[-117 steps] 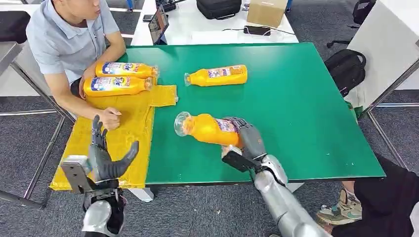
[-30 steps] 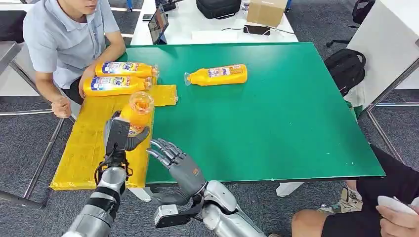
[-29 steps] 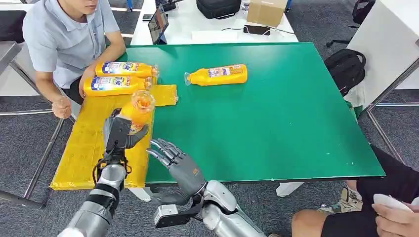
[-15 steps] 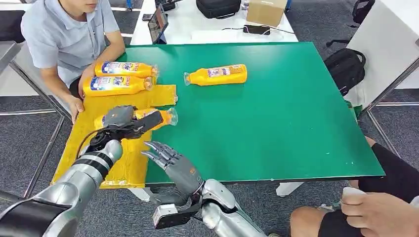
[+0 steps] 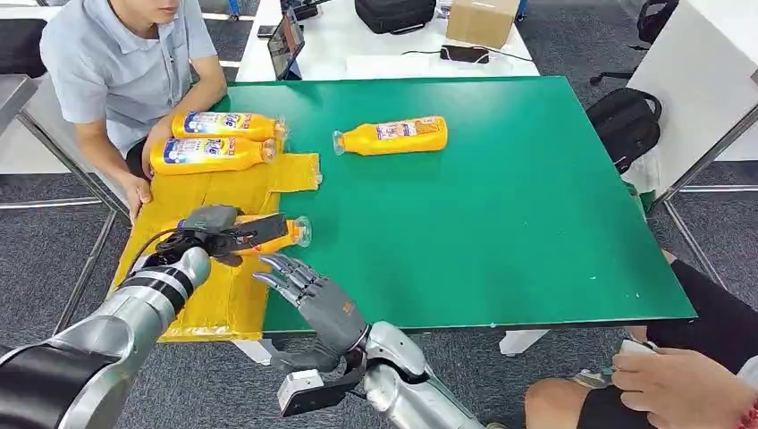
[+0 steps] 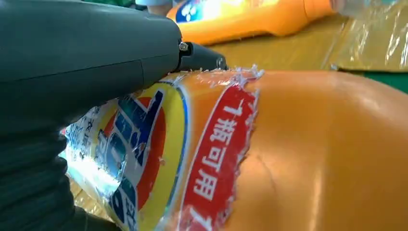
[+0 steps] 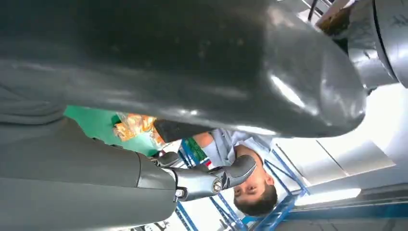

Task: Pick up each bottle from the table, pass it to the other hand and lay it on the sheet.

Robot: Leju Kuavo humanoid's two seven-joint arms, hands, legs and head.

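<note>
The left hand (image 5: 223, 234) has its fingers wrapped round the orange bottle (image 5: 273, 234), which lies on its side low over the yellow sheet (image 5: 192, 295), cap end pointing to three o'clock and just over the sheet's edge. Whether it rests on the sheet yet, I can't tell. From the wrist camera, a finger lies over the label (image 6: 144, 159), which is torn and ragged along its edge. The right hand (image 5: 313, 299) hovers near the desk's front edge, at about five o'clock from the bottle, fingers spread and holding nothing.

Two bottles (image 5: 210, 140) already lie side by side at the sheet's far end, twelve o'clock from the one in hand, next to a seated person's arm (image 5: 134, 165). One more bottle (image 5: 391, 136) lies on the green desk (image 5: 536, 223), well apart, at about one o'clock.

That plastic looks smooth and glossy, likely slippery, and full of liquid, so probably some heft. The body should be fairly stiff but round, so it may roll once let go. I'd take the next one round the labelled middle, where the paper gives some grip, not the narrow neck.
</note>
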